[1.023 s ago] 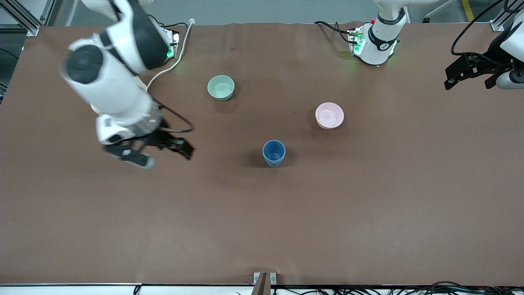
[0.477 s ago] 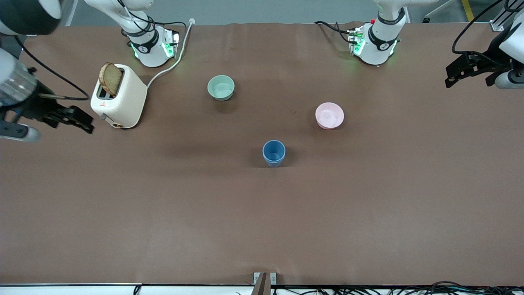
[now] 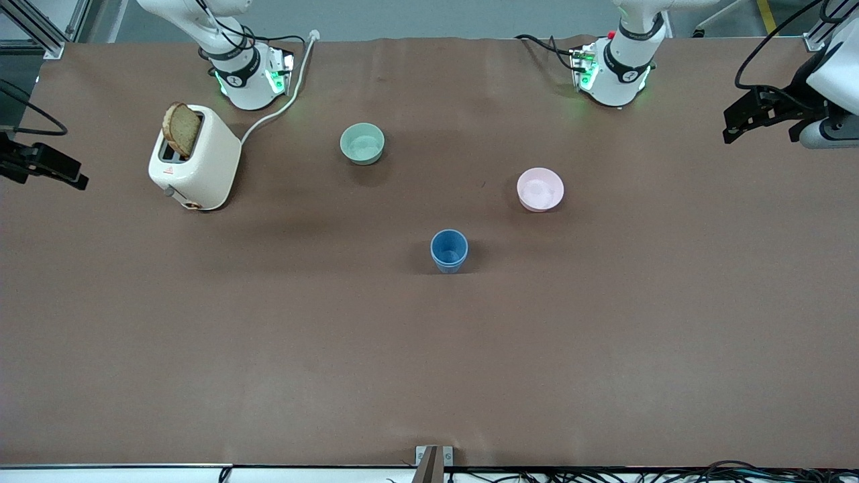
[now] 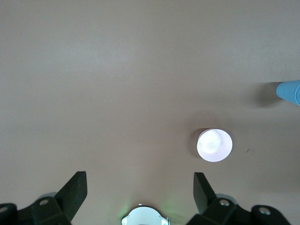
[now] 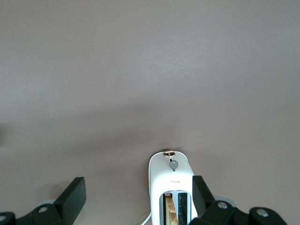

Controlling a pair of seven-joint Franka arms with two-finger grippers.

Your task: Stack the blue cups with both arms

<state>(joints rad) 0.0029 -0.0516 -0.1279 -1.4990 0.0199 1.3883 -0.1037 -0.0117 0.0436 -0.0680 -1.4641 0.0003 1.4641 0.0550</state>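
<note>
One blue cup stands upright in the middle of the table. A second rim line shows around it, as if two blue cups are nested; I cannot tell for sure. Its edge also shows in the left wrist view. My left gripper hangs open and empty above the left arm's end of the table; the left wrist view shows its jaws wide apart. My right gripper hangs open and empty at the right arm's end of the table, its jaws wide apart in the right wrist view.
A pink bowl sits farther from the camera than the cup, toward the left arm's end; it shows pale in the left wrist view. A pale green bowl sits farther still. A white toaster holding bread stands by the right arm's base.
The right arm has swung away from the table's middle, out to the right arm's end, uncovering the toaster. The left gripper has shifted slightly. The blue cup has not moved.
</note>
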